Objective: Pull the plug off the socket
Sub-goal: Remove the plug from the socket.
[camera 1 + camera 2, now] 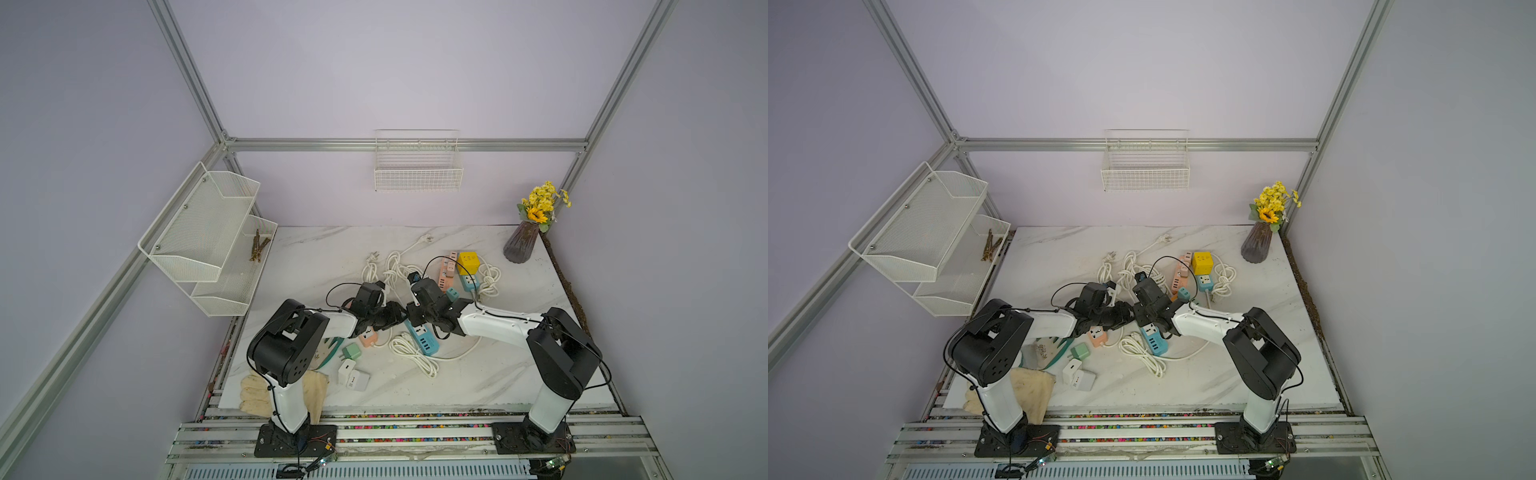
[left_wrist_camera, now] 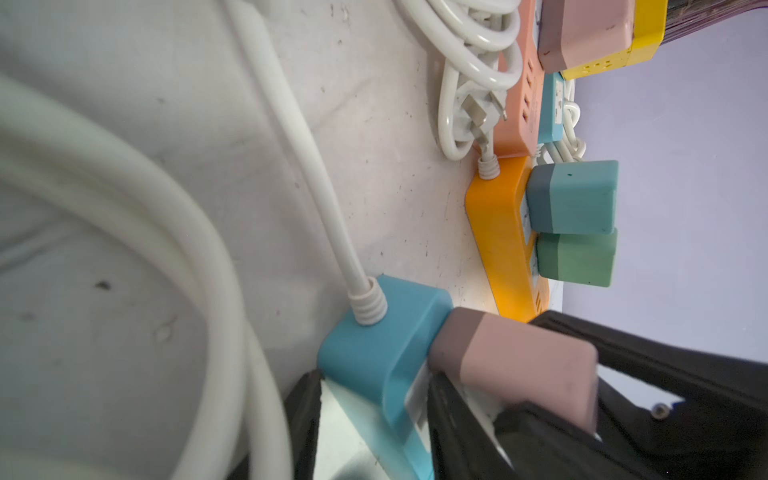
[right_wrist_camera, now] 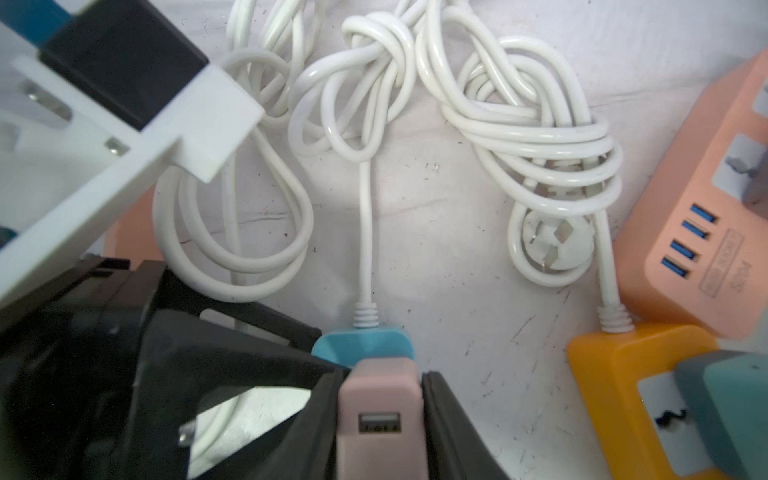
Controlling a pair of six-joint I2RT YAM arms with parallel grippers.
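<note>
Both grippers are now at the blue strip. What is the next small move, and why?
Probably the right gripper should pull the pink plug straight out of the blue strip. Its fingers press both sides of the plug, which is seated, and the left gripper is closing around the strip.

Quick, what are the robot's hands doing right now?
Left gripper: closing on the blue strip.
Right gripper: closed on the pink plug.
</note>
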